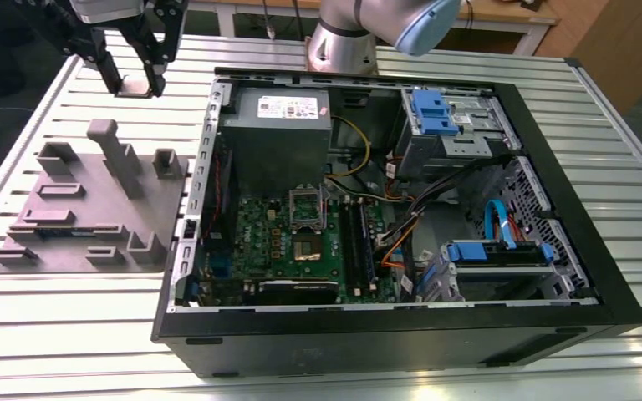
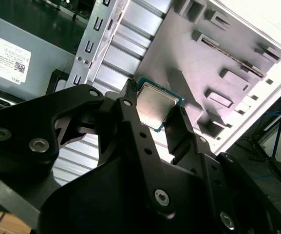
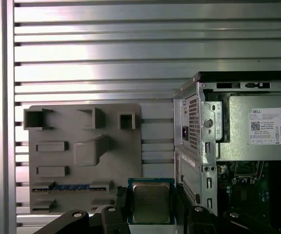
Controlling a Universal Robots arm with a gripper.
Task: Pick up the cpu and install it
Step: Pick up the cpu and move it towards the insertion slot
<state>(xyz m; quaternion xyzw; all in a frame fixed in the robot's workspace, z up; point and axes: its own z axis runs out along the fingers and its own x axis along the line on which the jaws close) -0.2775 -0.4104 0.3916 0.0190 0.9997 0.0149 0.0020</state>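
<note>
We've got the cpu (image 3: 151, 202) pinched by two opposite edges btwn the gripper (image 1: 134, 83) fingers. Its metal lid faces the wrist cams, and it looks held clear of the slatted table (image 1: 76, 334), near the grey fixture plate (image 1: 87, 209). Key relation: the motherboard socket (image 1: 308, 246) lies well apart, toward the exterior view's right, inside the open PC case (image 1: 388, 342). Chip's square, so no long axis.

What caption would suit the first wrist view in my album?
The gripper holds the cpu over the slatted table, near the grey fixture plate and open computer case.
</note>
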